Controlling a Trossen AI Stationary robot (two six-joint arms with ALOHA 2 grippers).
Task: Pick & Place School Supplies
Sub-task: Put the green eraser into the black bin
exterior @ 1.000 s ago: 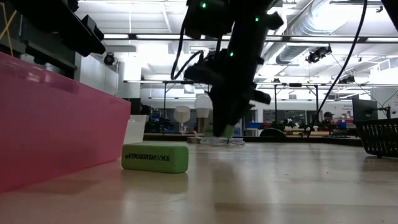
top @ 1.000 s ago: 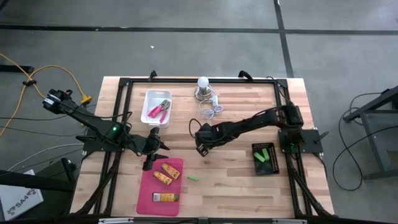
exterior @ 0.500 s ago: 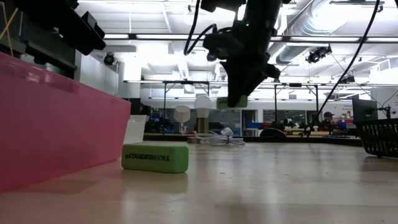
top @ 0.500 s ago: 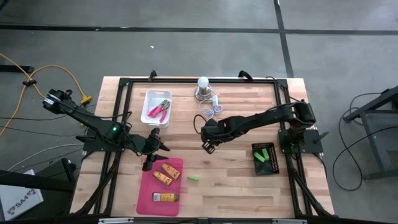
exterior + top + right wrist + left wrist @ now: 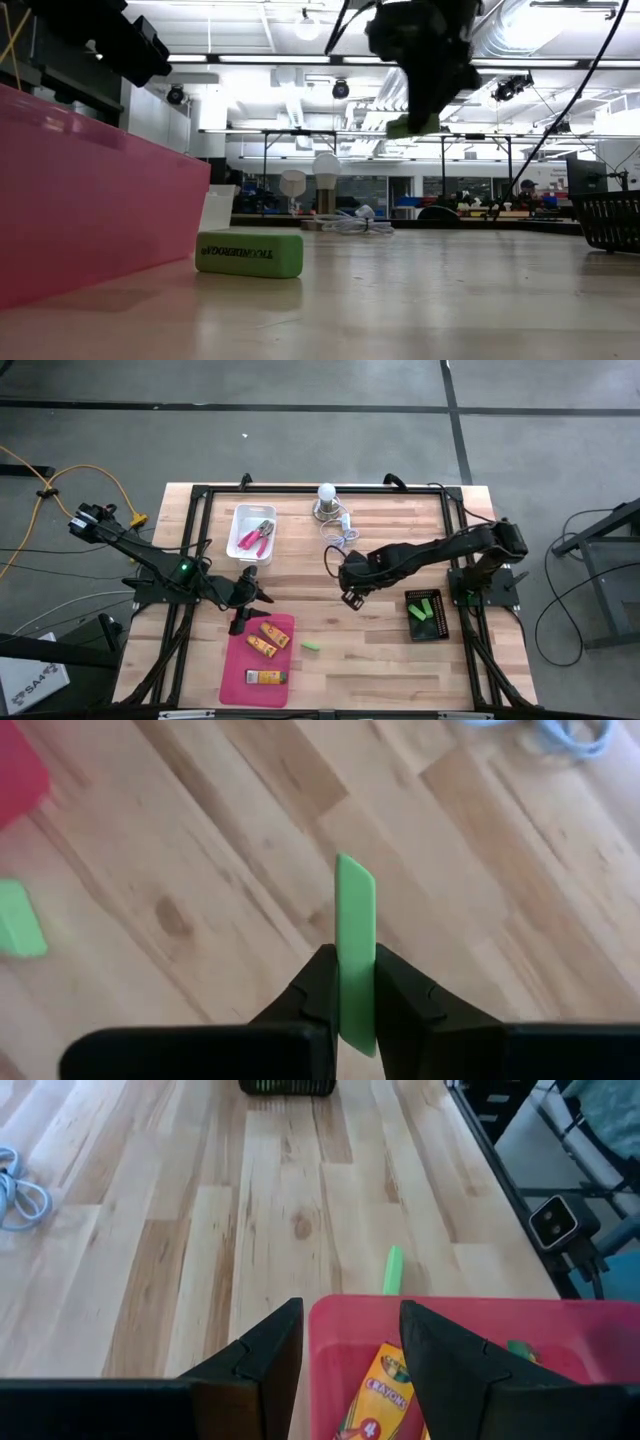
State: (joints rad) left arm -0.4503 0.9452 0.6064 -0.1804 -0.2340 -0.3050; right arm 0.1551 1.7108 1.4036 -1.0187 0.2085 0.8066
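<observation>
A: Where is the right gripper (image 5: 355,1005) and what is it doing?

B: Near mid-table, raised above the wooden table (image 5: 380,650), pinching a flat light-green eraser stick (image 5: 355,950); a black mesh basket (image 5: 428,630) with more green sticks lies at its 4 o'clock

A: The left gripper (image 5: 345,1345)?

B: Fingers spread, hovering at the 12 o'clock rim of the pink plastic tray (image 5: 240,678) holding orange-yellow crayon boxes (image 5: 263,647). Another green eraser (image 5: 311,647) lies on the wood at the tray's 3 o'clock

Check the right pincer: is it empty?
No, the right pincer is shut on a green eraser held edge-up above the bare wood table.
</observation>
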